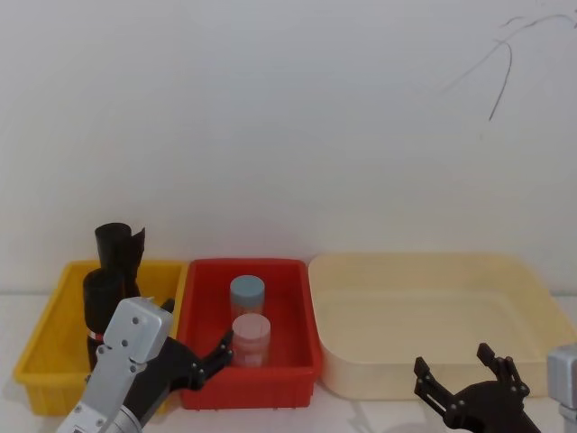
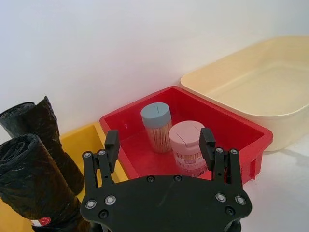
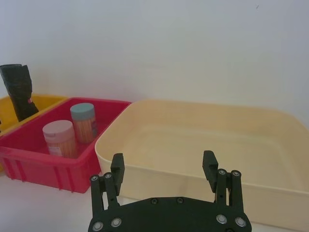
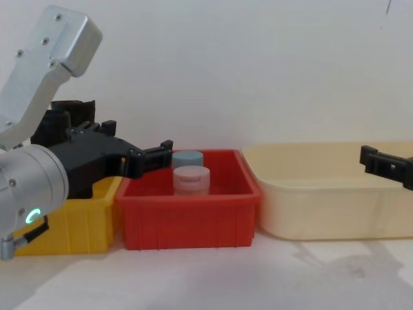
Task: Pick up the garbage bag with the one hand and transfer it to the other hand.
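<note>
1. White wall [image 1: 288, 117] stands behind a white worktop [image 4: 193, 278] that carries three containers in a row: a yellow bin [image 1: 41, 361] on my left, a red bin [image 1: 293, 361] in the middle and a wide cream tub [image 1: 433, 271] on my right.
2. The garbage bag [image 2: 34, 183] is a tall black roll of crinkled plastic with a rounded, rolled-in top and a small red-and-white mark low on its side. It stands upright in the yellow bin and rises well above the rim.
3. Just behind it in the same bin stands a second black roll [image 1: 120, 245] with a flared top.
4. In the red bin a blue-lidded jar [image 1: 247, 293] stands behind a pink-lidded jar [image 1: 251, 334], close together.
5. My left end effector [image 2: 159, 139] hangs at the front of the yellow and red bins, near their shared edge, with its fingers spread apart. The garbage bag stands close beside it, outside the gap.
6. My right end effector [image 1: 453, 359] sits low in front of the cream tub, with its fingers apart, well away from the bag.
</note>
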